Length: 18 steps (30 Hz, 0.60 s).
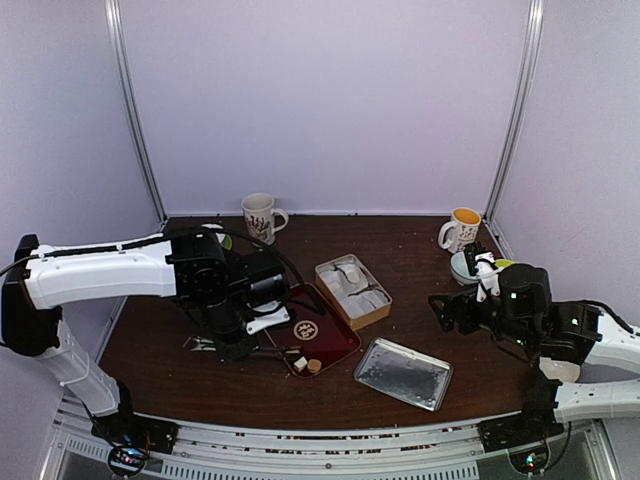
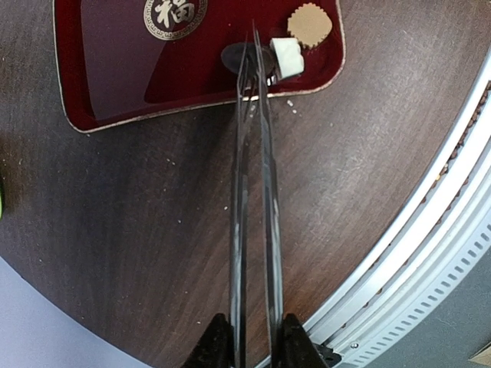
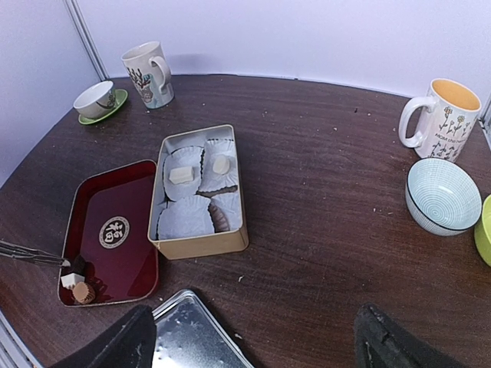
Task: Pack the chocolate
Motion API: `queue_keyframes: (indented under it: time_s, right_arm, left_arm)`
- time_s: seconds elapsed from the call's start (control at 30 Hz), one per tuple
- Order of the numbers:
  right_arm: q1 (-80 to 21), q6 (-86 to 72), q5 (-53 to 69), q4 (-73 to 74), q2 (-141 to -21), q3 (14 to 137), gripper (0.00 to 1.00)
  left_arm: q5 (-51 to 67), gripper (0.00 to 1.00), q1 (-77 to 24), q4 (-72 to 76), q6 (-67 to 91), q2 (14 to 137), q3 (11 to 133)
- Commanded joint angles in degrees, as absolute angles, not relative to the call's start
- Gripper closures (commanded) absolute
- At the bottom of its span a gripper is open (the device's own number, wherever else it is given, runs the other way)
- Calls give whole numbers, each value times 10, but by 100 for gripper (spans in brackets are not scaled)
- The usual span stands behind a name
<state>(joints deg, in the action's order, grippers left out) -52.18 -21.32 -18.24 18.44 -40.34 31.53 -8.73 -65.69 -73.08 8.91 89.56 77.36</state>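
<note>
Tweezers (image 2: 253,215) are held in the left gripper (image 2: 255,345), whose jaws stand narrow, clamped on the handle end. The two thin tines reach out from there to the red tray (image 2: 115,84). Their tips lie in the tray's corner nearest the arm bases, over a dark piece (image 2: 239,57); whether they already pinch it cannot be told. The rest of the loose chocolate sits in that same corner: a white cube (image 2: 285,55) touching or just beside the tips, and a ridged brown piece (image 2: 309,24) right next to the cube.

The step in hand looks like the pick. It would go best with one tine on each side of a single piece and a gentle squeeze, since such small pieces will likely twist or pop free under a hard one. The neighbouring cube could be nudged, so a straight lift clear of the tray's rim seems safest. With tines this long, slow wrist moves should keep the tips steady.

The tin (image 3: 201,244) stands just beside the tray's long edge, with two cream pieces already in its paper liners (image 3: 188,218). An unfilled liner is the likely target.

The right gripper (image 3: 253,341) hangs well apart from the tray, jaws wide and holding nothing.
</note>
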Motion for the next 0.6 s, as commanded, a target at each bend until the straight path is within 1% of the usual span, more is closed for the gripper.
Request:
queue_keyframes:
  time_s: [0.0, 0.33, 0.57]
  right_arm:
    - [-518, -214, -192, 190, -400, 322, 10]
    - [-518, -211, -193, 191, -402, 327, 10]
    - [-518, -213, -193, 193, -400, 327, 10]
  left_arm:
    - [-84, 76, -652, -705, 76, 901, 776]
    - [-63, 76, -644, -659, 65, 918, 776]
    - [-96, 76, -633, -646, 72, 909, 795]
